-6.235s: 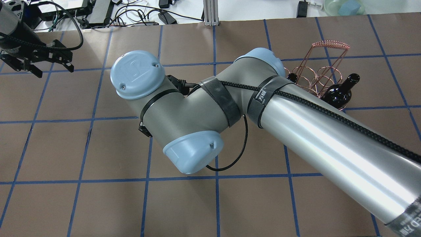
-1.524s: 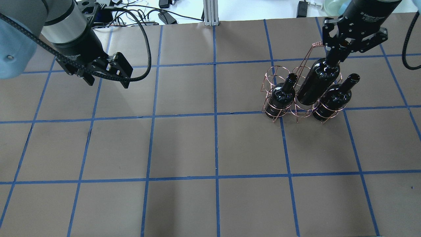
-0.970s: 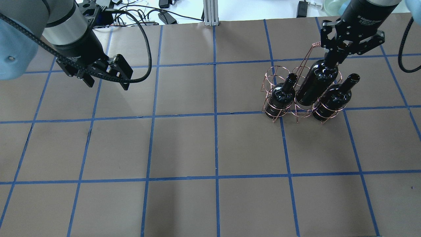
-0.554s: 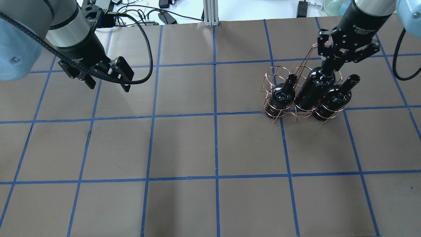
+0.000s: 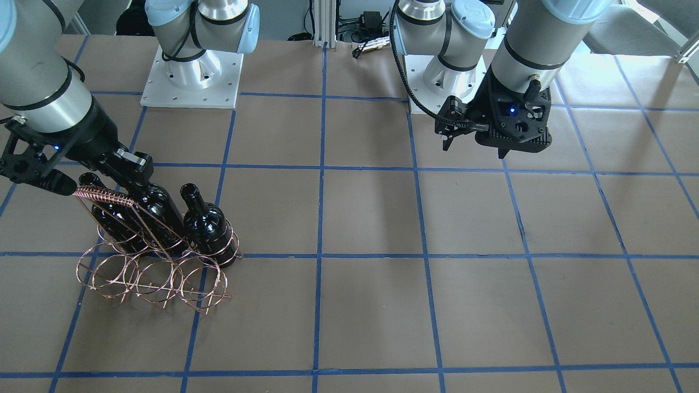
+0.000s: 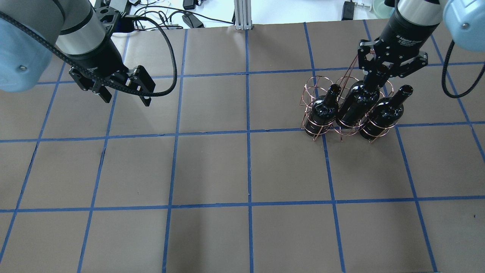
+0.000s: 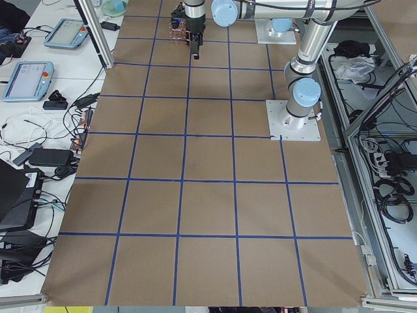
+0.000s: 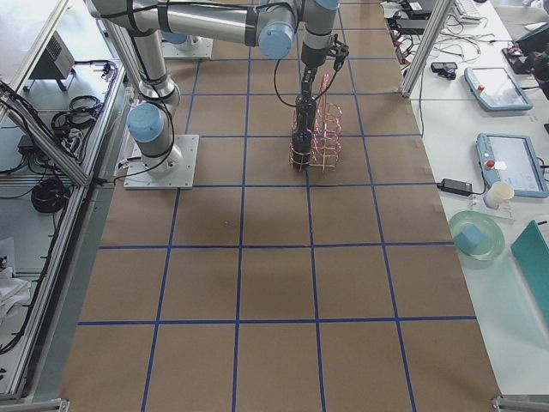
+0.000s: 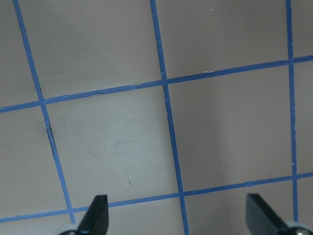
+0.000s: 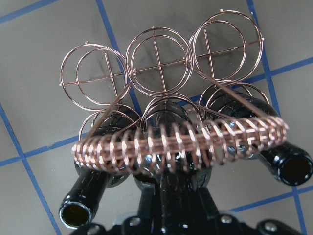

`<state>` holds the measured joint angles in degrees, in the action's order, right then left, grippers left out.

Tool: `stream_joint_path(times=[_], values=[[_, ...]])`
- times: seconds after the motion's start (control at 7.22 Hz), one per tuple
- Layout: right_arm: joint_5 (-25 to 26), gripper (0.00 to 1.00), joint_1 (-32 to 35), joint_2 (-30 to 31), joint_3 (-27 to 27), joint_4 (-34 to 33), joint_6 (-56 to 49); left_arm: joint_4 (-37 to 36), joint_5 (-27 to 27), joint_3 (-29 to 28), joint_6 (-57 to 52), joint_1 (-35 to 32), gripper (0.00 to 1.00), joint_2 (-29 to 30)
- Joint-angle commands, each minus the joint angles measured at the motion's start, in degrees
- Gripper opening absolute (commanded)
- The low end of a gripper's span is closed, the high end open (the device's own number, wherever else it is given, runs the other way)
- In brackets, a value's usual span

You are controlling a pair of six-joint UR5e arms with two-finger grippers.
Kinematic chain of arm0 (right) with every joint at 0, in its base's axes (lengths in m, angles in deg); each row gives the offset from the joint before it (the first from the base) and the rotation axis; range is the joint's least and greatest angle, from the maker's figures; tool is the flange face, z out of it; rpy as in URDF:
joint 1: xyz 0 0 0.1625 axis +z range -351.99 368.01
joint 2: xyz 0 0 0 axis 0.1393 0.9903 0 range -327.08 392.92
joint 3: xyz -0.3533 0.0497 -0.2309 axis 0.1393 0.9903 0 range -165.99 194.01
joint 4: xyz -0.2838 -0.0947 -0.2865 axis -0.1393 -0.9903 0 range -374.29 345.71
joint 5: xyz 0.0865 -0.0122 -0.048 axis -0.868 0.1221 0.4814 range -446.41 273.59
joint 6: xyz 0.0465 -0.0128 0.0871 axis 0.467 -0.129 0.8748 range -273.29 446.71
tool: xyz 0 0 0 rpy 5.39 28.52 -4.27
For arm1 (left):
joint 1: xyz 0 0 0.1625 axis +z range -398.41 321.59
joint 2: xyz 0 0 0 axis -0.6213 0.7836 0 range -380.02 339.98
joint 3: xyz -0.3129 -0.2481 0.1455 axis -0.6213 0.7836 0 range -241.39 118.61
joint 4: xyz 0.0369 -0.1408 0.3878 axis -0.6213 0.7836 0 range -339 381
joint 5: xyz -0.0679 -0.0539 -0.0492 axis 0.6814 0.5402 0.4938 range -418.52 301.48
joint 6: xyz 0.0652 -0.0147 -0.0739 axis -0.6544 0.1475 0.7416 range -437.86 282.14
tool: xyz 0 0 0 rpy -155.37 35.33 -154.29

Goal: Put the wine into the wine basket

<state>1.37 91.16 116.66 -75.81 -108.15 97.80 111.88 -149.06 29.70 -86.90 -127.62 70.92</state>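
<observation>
1. White print circles the right arm's black wrist collar [image 6: 407,36], too small to read with certainty.
2. The right gripper [image 6: 380,72] pinches the narrow neck of a glossy black glass wine bottle [image 6: 358,104]. Its cylindrical body hangs tilted below the jaws, inside the middle ring of a rose-copper thin-wire basket [image 10: 126,73].
3. Two matching black bottles [image 6: 326,110] [image 6: 384,113] flank those jaws, so three of the six round rings hold bottles. A coil-wrapped handle bar [image 10: 181,144] crosses just beyond the jaws.
4. The left gripper [image 6: 127,99] hangs with its jaws spread wide over the matte brown tabletop gridded with blue tape [image 6: 212,167].

Brown table [image 6: 212,167] — blue tape grid [image 6: 249,170] — bears the wine basket [image 10: 181,144].
</observation>
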Motion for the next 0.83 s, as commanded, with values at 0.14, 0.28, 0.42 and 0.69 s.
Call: stream_joint_path(times=[0.14, 0.28, 0.42, 0.69], values=[[0.5, 0.0, 0.1, -0.6, -0.5, -0.4, 0.0, -0.2, 0.0, 0.6, 0.1, 0.0, 1.0, 0.1], [0.7, 0.0, 0.0, -0.5, -2.0, -0.7, -0.2, -0.2, 0.0, 0.7, 0.1, 0.0, 1.0, 0.1], [0.7, 0.0, 0.0, -0.5, -2.8, -1.9, -0.3, -0.3, 0.0, 0.9, 0.1, 0.0, 1.0, 0.0], [0.8, 0.0, 0.1, -0.6, -2.9, -1.9, -0.2, -0.4, 0.0, 1.0, 0.9, 0.0, 1.0, 0.0]])
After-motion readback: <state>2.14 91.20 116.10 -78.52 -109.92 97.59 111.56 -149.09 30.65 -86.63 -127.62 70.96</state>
